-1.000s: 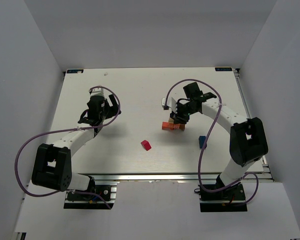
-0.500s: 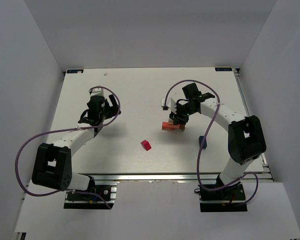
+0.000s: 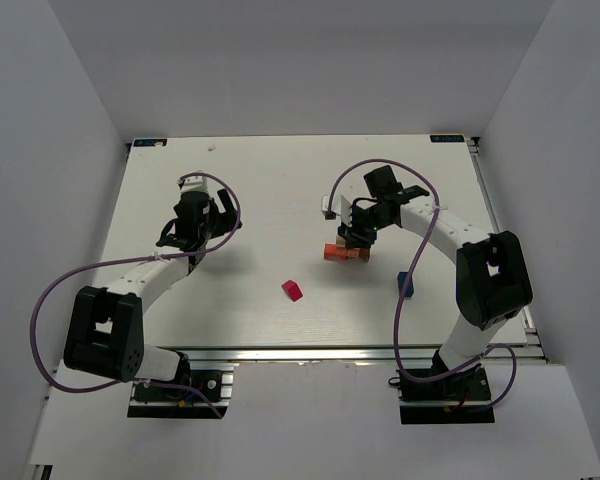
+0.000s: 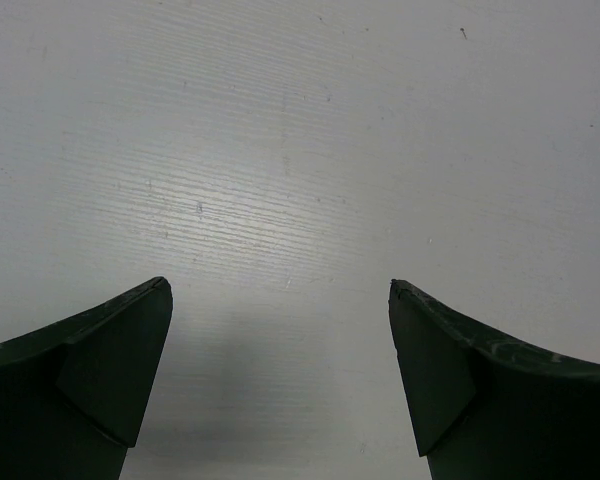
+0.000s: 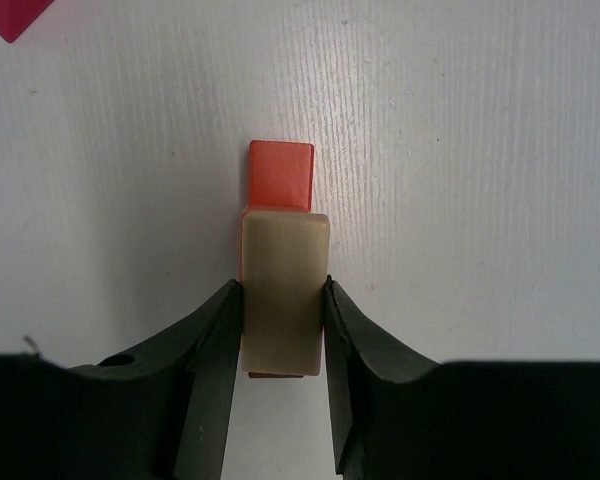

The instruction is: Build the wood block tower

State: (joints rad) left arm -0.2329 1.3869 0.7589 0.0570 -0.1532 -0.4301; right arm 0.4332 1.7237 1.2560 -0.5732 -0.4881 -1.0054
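The right end effector is closed narrow on a tan block, one finger on each long side of it. In the right wrist view the tan block sits directly over an orange-red block and runs along the same line. The orange-red one shows past its far end, w/ thin strips at the left side and the near end. I cannot tell if the two blocks touch or if a small gap is between them.

In the top view the wood block tower is a low orange-red and brown group on the tabletop, right of centre, directly under the right end effector.

A magenta-red block lies alone, nearer to the arm bases and to the left of the tower, well apart from it. A blue block lies on the right, partly hidden behind the right arm's cable.

The left end effector is wide open above bare tabletop on the left side, w/ nothing between its fingers, far from the blocks.
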